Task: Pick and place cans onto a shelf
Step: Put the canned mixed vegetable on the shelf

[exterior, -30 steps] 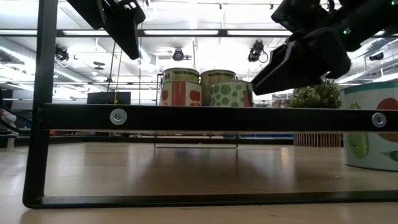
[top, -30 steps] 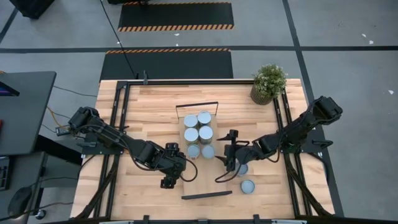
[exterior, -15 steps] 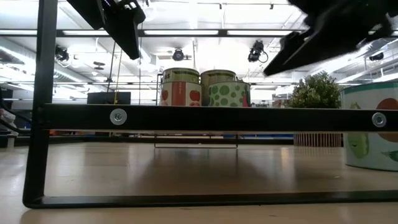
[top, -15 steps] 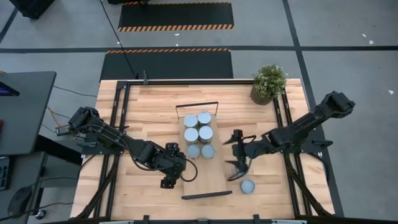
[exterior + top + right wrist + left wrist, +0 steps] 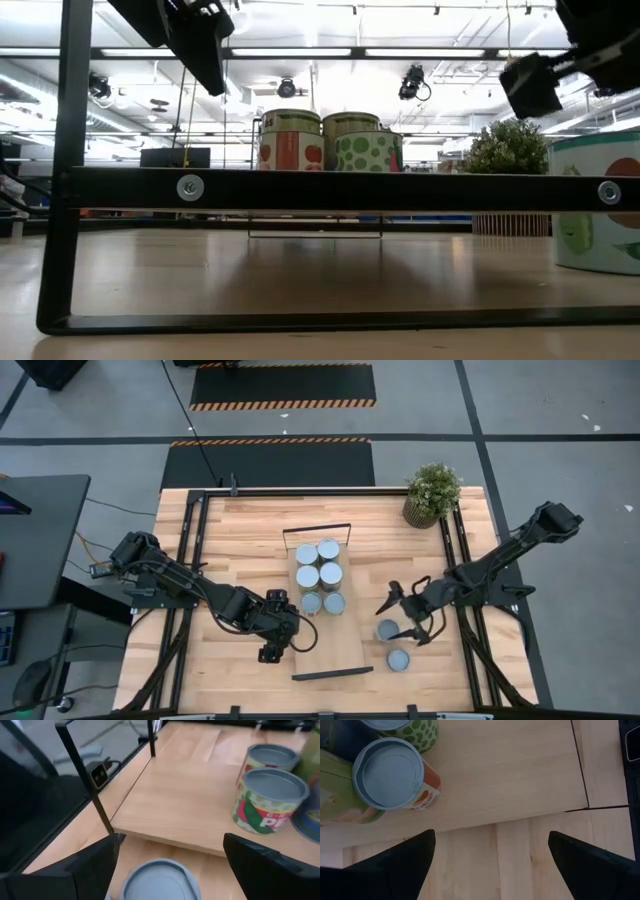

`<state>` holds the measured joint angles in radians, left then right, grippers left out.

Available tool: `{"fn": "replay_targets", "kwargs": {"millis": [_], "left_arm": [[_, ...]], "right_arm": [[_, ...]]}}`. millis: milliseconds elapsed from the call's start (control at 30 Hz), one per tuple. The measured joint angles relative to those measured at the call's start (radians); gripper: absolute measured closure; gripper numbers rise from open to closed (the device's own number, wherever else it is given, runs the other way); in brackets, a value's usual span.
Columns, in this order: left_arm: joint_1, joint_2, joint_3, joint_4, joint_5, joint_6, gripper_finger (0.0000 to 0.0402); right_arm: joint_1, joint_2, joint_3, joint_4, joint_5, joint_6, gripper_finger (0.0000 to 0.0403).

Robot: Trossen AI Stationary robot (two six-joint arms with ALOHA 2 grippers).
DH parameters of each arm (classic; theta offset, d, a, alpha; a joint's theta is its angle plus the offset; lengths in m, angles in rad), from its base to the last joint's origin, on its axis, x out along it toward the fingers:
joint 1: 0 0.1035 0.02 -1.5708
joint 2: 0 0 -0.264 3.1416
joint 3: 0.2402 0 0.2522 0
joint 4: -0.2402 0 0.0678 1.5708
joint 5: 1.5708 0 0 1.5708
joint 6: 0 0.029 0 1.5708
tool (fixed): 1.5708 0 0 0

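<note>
The light-wood shelf (image 5: 342, 645) lies at the table's middle, a black frame at each short end. Several cans (image 5: 319, 575) stand on their bases on its far half; they also show in the low view (image 5: 330, 140). Two cans stand on the table right of the shelf, one farther (image 5: 388, 630) and one nearer (image 5: 398, 659). My right gripper (image 5: 402, 620) is open above the farther one, whose top (image 5: 157, 881) shows between the fingers, untouched. My left gripper (image 5: 278, 646) is open and empty above the shelf's left edge, near a red-labelled can (image 5: 390, 774).
A potted plant (image 5: 432, 493) stands at the far right corner. Black rails (image 5: 452, 550) run along the table's left and right sides. Bare shelf board lies near the shelf's near frame (image 5: 332, 674). A black frame bar (image 5: 320, 188) crosses the low view.
My right gripper has swung from beside the shelf's right edge toward the table's right edge, turning as it went, and now stands over the farther loose can. Its arm has drawn back toward the right. The cans have stayed where they were.
</note>
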<state>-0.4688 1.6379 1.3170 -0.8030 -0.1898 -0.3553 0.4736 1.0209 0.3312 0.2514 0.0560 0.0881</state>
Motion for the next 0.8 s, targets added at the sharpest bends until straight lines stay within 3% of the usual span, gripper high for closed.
{"fn": "replay_targets", "kwargs": {"millis": [267, 800], "left_arm": [[0.001, 0.0, 0.0, 0.002, 0.0, 0.0, 0.0008], [0.001, 0.0, 0.0, 0.007, 0.0, 0.0, 0.0008]], "right_arm": [[0.002, 0.009, -0.147, 0.265, 0.033, 0.024, 0.0038], [0.077, 0.24, -0.166, 0.484, 0.111, 0.095, 0.0039]]}}
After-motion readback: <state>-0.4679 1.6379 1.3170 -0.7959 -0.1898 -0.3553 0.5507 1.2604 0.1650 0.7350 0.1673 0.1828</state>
